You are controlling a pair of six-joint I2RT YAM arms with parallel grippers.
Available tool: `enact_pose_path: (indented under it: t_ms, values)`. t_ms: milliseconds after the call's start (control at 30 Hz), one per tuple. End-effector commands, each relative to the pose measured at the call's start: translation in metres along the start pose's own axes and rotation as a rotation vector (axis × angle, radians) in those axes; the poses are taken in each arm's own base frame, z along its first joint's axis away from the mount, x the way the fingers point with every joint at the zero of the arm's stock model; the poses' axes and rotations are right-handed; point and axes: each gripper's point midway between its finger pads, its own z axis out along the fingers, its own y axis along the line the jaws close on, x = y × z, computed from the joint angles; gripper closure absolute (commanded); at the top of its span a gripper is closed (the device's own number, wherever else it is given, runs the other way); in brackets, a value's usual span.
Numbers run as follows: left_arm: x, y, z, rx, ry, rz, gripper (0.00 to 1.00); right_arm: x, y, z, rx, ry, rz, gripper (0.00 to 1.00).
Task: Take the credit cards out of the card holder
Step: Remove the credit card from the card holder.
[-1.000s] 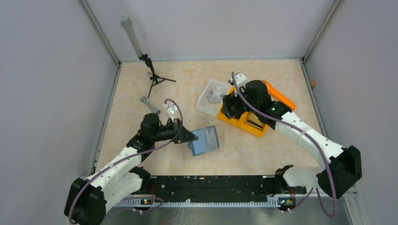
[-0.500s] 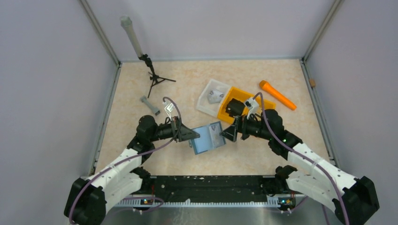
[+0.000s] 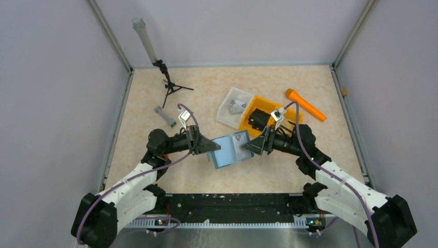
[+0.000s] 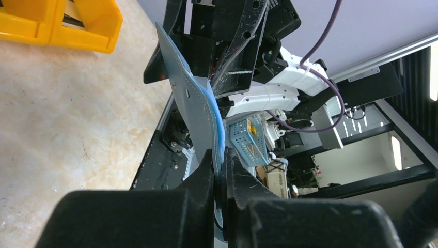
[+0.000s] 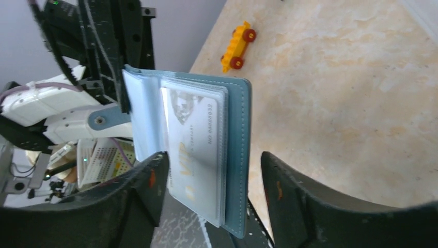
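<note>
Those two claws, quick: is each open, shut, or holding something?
Left gripper: shut on the card holder, gripping its edge.
Right gripper: open around the card holder, not clamped.

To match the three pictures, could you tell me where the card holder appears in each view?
Top: card holder at picture centre, mid-table.
Left wrist: holder centre, edge-on.
Right wrist: holder centre-left, open.
Shared landmark: beige table.

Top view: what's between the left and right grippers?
The card holder spans the gap. The left gripper pinches one edge and the right gripper stands open around the other. The right wrist view shows cards inside.
</note>
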Motion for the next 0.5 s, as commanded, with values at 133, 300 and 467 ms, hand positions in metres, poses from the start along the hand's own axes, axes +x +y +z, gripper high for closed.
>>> enact_pose_path:
  t_ms: [133,300,467]
  values:
    - [-0.004,-0.008,0.0,0.057,-0.017,0.036,1.0,-0.012,0.045,-0.012,-0.22,-0.047,0.036,0.58]
    - [-0.006,-0.009,0.001,0.059,-0.02,0.042,1.0,-0.012,0.05,-0.015,-0.238,-0.045,0.048,0.76]
    - [-0.006,-0.004,0.001,0.036,-0.018,0.045,1.0,-0.013,0.052,-0.016,-0.24,-0.045,0.054,0.93]
